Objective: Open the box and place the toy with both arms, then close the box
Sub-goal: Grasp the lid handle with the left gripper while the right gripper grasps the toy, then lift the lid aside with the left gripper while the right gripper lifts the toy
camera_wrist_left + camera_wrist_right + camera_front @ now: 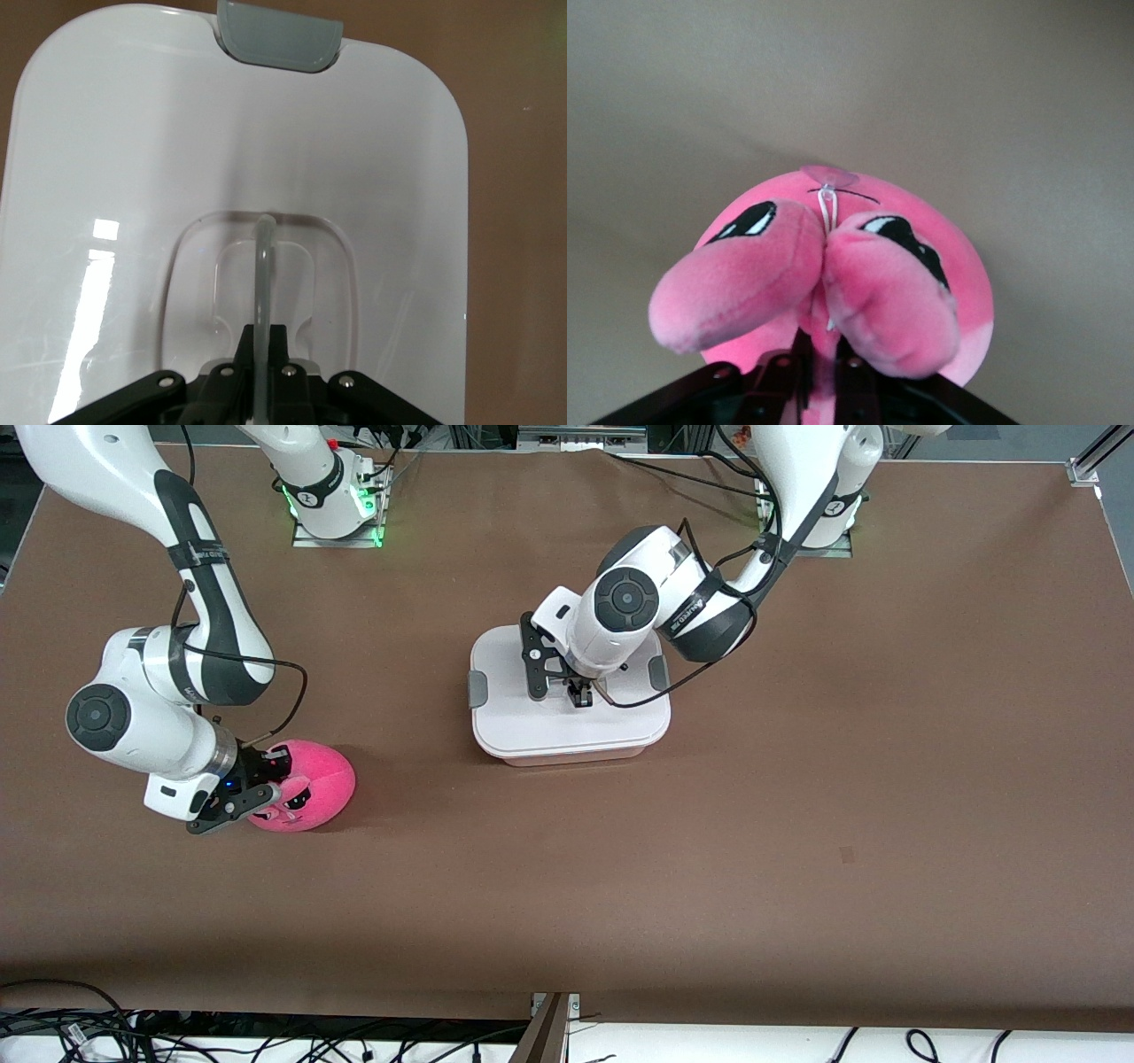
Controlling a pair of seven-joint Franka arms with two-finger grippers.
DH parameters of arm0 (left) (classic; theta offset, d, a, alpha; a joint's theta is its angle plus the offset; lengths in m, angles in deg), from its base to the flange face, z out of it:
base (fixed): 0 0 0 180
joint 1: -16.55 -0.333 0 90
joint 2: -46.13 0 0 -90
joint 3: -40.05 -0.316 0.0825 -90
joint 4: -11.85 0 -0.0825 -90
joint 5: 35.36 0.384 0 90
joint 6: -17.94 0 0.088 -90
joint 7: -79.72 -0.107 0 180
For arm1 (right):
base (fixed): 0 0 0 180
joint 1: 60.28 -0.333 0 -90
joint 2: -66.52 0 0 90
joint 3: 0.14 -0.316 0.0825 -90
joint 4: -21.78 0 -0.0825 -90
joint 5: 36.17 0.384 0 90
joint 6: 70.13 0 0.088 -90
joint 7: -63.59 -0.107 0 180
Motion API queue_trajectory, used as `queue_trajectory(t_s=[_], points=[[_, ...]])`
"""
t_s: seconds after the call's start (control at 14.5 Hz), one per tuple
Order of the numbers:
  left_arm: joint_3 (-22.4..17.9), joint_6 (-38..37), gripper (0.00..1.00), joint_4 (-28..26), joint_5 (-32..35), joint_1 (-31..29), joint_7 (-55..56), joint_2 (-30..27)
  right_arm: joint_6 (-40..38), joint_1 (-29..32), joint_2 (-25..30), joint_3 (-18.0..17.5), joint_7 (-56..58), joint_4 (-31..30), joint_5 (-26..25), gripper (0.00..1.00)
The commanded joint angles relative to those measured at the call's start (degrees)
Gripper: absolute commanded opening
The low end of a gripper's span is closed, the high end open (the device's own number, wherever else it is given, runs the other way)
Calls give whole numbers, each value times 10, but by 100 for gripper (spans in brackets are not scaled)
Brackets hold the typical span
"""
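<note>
The box (567,731) sits mid-table, its white lid on and its grey side clips (477,688) showing. My left gripper (580,693) is down on the lid's middle and shut on the clear centre handle (264,266) in its recess. The lid (124,177) fills the left wrist view. The hot-pink plush toy (310,784) lies on the table toward the right arm's end. My right gripper (261,802) is closing on a fold of the toy's plush; the right wrist view shows the toy (877,283) with dark eyes and bulging cheeks either side of my fingers (852,376).
The brown table top (797,779) lies bare around both things. Loose black cables (89,1027) run along the table's edge nearest the front camera. The arm bases stand at the edge farthest from it.
</note>
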Motion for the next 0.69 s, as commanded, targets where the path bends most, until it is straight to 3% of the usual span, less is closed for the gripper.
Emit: queue_trajectory(t_s=[0.0, 0.14, 0.34, 0.48, 0.62], points=[[12, -14, 0, 9, -20, -4, -10, -21, -6, 2, 5, -11, 15, 8, 8, 0], [12, -40, 0, 9, -31, -10, -10, -39, -37, 2, 21, -17, 22, 24, 8, 0], [13, -94, 0, 10, -33, -28, -11, -73, -175, 2, 33, -38, 22, 101, 9, 0], [12, -165, 0, 36, -42, -55, -11, -83, -273, 2, 33, -60, 22, 167, 9, 0], [10, -259, 0, 84, -40, -96, -12, -82, -331, 2, 38, -104, 23, 202, 8, 0]])
